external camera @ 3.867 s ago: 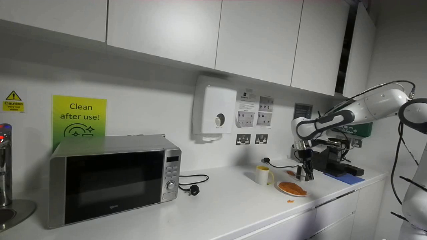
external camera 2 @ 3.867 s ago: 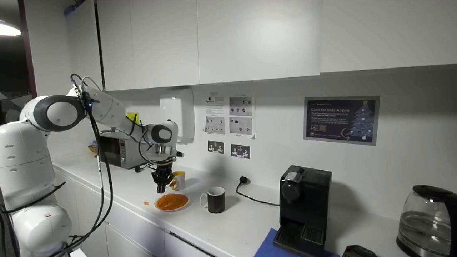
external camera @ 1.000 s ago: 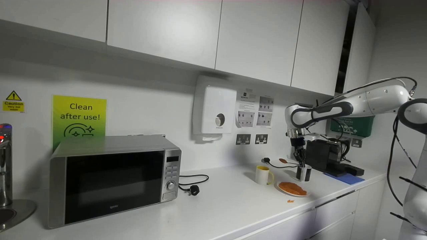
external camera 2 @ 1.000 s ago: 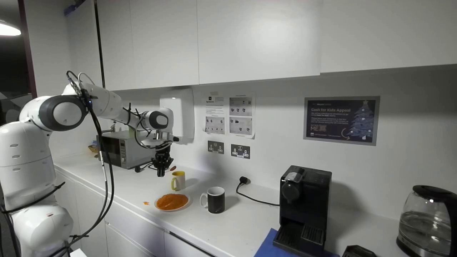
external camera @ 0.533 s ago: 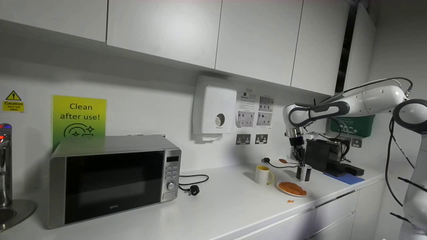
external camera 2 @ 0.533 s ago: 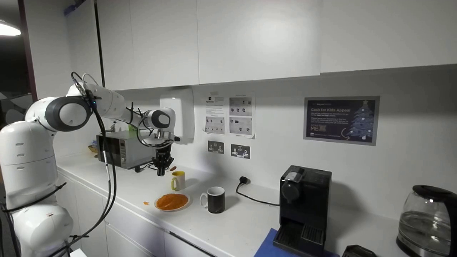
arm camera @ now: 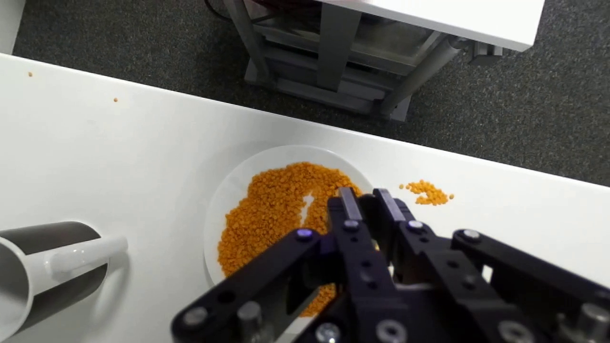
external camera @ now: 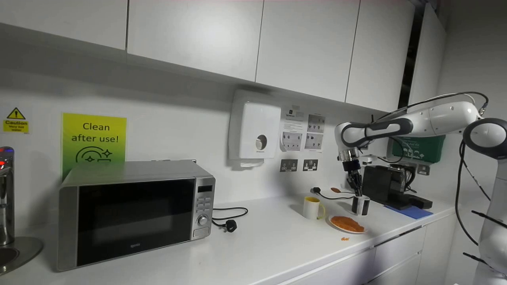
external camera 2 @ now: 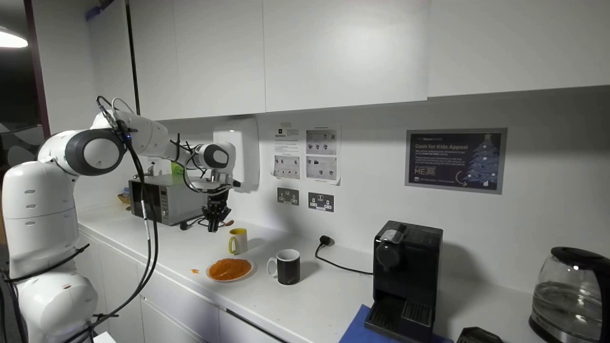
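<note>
Broadly, counter (external camera: 261, 245): white, along a pale wall (external camera: 170, 126) beneath white cabinets (external camera: 190, 35); grey carpet (arm camera: 538, 109) shows past its edge in the wrist view.
Gripper (arm camera: 365, 194): above the counter, fingers (arm camera: 349, 205) closed on the handle of a spoon (external camera: 335, 190), whose brownish-orange bowl juts out sideways.
Plate (arm camera: 290, 153): white, lower down than the gripper, spread with orange grains (arm camera: 267, 219) round a bare streak; a small spill (arm camera: 429, 193) lies just beside it.
Yellow-and-white mug (external camera 2: 239, 241): upright, near the plate.
Black-and-white mug (external camera 2: 289, 271): upright, near the plate.
Writing: green sign (external camera: 95, 136), "Clean after use!"; yellow sticker (external camera: 16, 122), "Caution"; dark poster (external camera 2: 443, 162), "Cash for Kids Appeal".
Too small to read: the brand on the microwave (external camera: 134, 215), the print on the notices (external camera 2: 287, 144) above the sockets (external camera 2: 288, 196).
Cut off: the black-and-white mug in the wrist view; a glass jug (external camera 2: 564, 302) in an exterior view.
Hard to make out: the spoon's handle, a thin line in an exterior view and lost among the fingers in the wrist view; whether the bowl carries grains, I cannot tell.
</note>
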Action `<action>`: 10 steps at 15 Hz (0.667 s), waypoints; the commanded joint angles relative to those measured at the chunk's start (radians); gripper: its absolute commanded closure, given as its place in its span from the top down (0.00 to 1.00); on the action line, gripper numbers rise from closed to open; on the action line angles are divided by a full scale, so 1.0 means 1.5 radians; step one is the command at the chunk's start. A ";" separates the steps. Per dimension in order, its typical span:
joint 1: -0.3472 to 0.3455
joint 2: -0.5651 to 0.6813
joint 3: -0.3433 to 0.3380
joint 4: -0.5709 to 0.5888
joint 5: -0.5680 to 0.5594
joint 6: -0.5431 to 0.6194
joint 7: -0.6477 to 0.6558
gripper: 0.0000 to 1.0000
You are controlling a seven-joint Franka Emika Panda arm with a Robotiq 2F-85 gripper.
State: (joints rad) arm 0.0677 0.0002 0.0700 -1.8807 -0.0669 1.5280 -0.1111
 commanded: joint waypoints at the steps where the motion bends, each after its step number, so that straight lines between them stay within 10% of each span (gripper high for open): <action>1: -0.001 0.018 -0.001 0.043 0.024 -0.038 0.001 0.03; 10: -0.001 0.045 0.000 0.079 0.040 -0.055 0.001 0.03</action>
State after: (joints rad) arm 0.0677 0.0410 0.0700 -1.8204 -0.0298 1.5025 -0.1111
